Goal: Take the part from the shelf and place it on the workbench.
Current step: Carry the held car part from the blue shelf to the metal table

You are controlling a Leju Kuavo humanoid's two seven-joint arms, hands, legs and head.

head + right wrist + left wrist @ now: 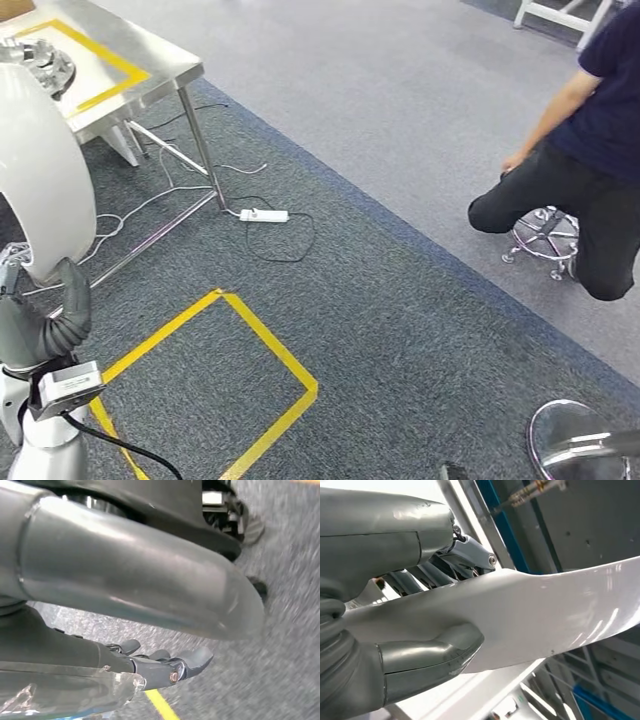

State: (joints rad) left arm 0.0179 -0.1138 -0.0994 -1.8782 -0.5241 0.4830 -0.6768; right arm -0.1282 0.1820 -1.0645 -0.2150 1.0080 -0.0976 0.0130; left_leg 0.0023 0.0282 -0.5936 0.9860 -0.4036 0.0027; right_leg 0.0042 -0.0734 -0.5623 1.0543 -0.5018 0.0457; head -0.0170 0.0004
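The part [554, 615], a white, glossy curved shell, is held in the left hand [395, 605]. In the left wrist view the thick grey thumb [429, 655] presses on one face of it and the darker fingers [471, 555] lie across the opposite edge, so the shell is clamped between them and runs on well beyond the hand. In the head view the same part [38, 170] rises as a large white arch at the left edge, above the ribbed grey wrist cover [45, 325] and the small camera box [66, 388] on the left arm.

Behind the part stands the steel counter [162, 75], marked with a yellow tape outline [113, 62]; a round metal piece [45, 62] lies on it near its far left. White cables and a power strip [264, 215] lie on the carpet under and beside the counter's legs. A yellow tape square [226, 385] is stuck on the dark carpet in front of the robot.

The right hand [143, 615] hangs over grey carpet, its thumb and fingers [188, 661] stretched out apart and holding nothing; a bit of yellow tape [160, 705] shows just below them.

At the right a person [589, 150] in dark clothes sits on a chrome stool [547, 240]. Another chrome stool [581, 440] stands at the lower right.
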